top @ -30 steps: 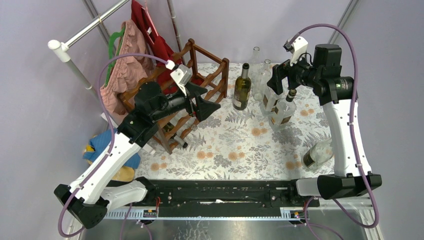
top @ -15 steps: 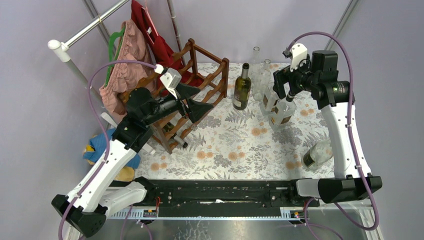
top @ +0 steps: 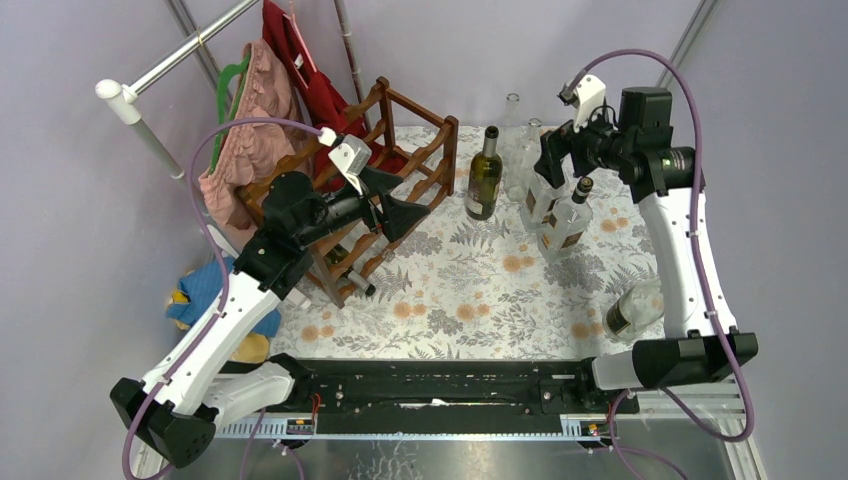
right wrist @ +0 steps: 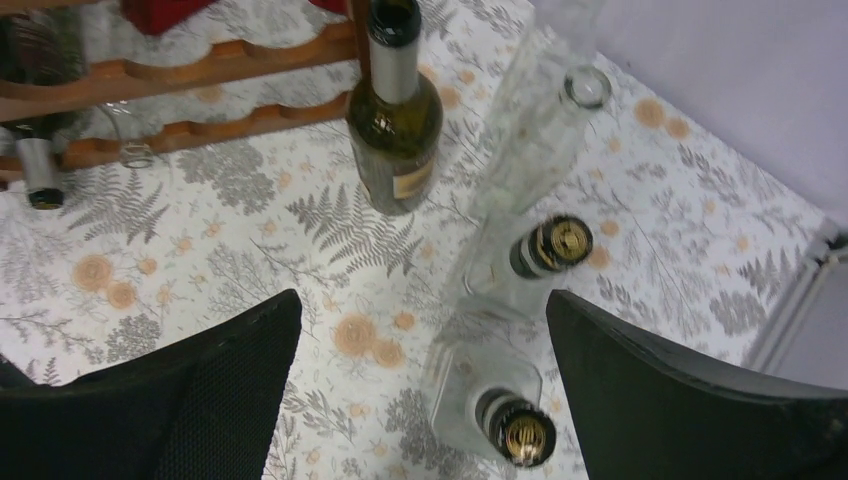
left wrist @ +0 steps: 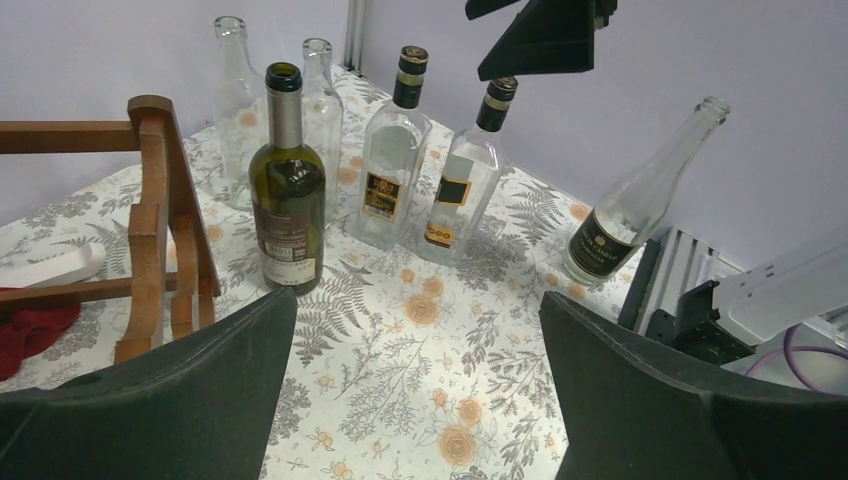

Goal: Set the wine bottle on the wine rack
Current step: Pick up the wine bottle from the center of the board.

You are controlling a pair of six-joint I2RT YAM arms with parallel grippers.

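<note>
**Fig. Both arms poised before the pick: approach to the wine bottle**

The wine bottle [top: 484,182], dark green and uncorked, stands upright on the flowered table [top: 470,290]. It is just beside the near end of the wine rack [top: 450,150] and not yet touched by either arm.

The left gripper [top: 420,197] hangs in front of the rack with its fingers spread wide and nothing between them, and its wrist view looks straight at the bottle. The right gripper [right wrist: 420,300] is likewise spread wide and empty. It hovers above the two capped clear bottles [left wrist: 455,190] that stand just to the right of the wine bottle. Two empty clear bottles [left wrist: 235,90] stand behind, and an upright bottle [top: 628,310] stands at the table's right edge.

The step in hand appears to be the reach and grasp. The right gripper looks better placed for it, with only a short reach between it and the bottle. The fingers should close on the narrow neck, though a grip there would probably let the bottle swing. A sideways grasp would suit the placing, because the bottle must lie flat across two scalloped rails.

A dark bottle [right wrist: 35,165] already lies in a lower tier, so an open cradle higher up seems the better target. The main risk is a finger brushing the rack post or the capped bottles during the lift.
</note>
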